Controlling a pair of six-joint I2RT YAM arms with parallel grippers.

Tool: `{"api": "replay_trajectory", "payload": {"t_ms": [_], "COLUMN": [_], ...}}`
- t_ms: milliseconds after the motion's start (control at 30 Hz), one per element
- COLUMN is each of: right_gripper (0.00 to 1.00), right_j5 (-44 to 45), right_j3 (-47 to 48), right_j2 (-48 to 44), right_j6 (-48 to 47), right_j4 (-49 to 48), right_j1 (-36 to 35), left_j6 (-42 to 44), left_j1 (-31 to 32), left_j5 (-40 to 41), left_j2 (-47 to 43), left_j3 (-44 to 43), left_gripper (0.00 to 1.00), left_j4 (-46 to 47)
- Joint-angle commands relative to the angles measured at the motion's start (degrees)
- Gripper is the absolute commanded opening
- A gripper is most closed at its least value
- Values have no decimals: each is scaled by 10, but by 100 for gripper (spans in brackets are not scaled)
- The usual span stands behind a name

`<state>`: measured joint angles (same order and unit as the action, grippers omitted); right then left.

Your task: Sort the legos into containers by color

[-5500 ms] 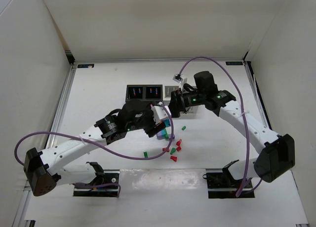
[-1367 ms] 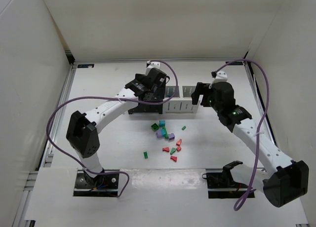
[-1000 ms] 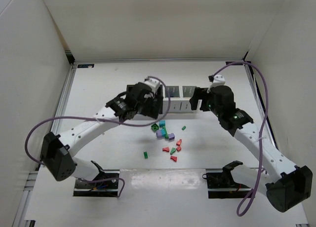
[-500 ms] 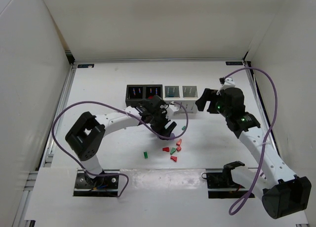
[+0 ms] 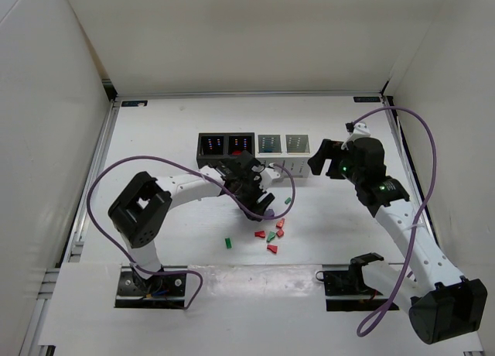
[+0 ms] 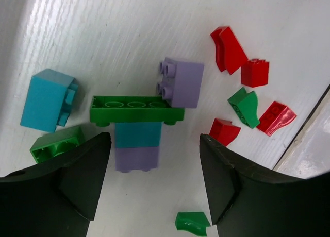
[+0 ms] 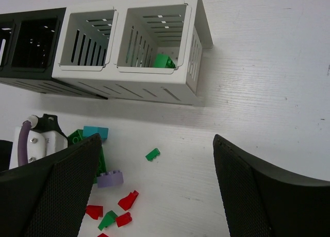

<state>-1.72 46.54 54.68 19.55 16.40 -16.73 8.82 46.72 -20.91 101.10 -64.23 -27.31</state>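
Loose legos lie in front of the row of containers (image 5: 255, 136). In the left wrist view I see a long green plate (image 6: 136, 108), a purple brick (image 6: 180, 82), a teal-on-purple stack (image 6: 136, 144), a teal brick (image 6: 46, 100), a green brick (image 6: 56, 143) and several red pieces (image 6: 228, 49). My left gripper (image 6: 153, 144) is open and empty, low over this pile (image 5: 267, 213). My right gripper (image 7: 154, 144) is open and empty, high beside the right white bin (image 7: 196, 46), which holds a green brick (image 7: 164, 61).
A small green piece (image 7: 152, 154) lies alone right of the pile. Another green piece (image 5: 228, 242) lies nearer the arm bases. The two black bins (image 5: 226, 136) stand left of the white ones. White walls close in the table on three sides.
My left gripper has come from above the bins down to the lego pile. My right gripper has drawn back to the right, away from the bins.
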Motion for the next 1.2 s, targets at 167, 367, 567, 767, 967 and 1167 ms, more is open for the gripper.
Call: {"api": "replay_trajectory", "payload": {"t_ms": [167, 367, 567, 767, 967, 1167], "right_gripper": [90, 90, 90, 90, 90, 90], "right_j5": [-5, 5, 15, 15, 15, -115], "right_j3": [10, 11, 13, 9, 9, 23], "right_j2": [-8, -11, -17, -22, -28, -21], "right_j6": [5, 2, -1, 0, -1, -38], "right_j4": [-14, -9, -1, 2, 4, 4], "right_j1": [-1, -5, -8, -9, -9, -1], "left_j6": [-1, -11, -29, -52, -52, -12], "left_j1": [0, 10, 26, 31, 31, 31], "left_j5": [32, 82, 102, 144, 180, 178], "left_j2": [-13, -3, 2, 10, -33, -135], "left_j3": [-7, -12, -6, -1, 9, 5], "left_gripper": [60, 55, 60, 47, 30, 30], "left_j4": [-11, -13, -7, 10, 19, -2]}}
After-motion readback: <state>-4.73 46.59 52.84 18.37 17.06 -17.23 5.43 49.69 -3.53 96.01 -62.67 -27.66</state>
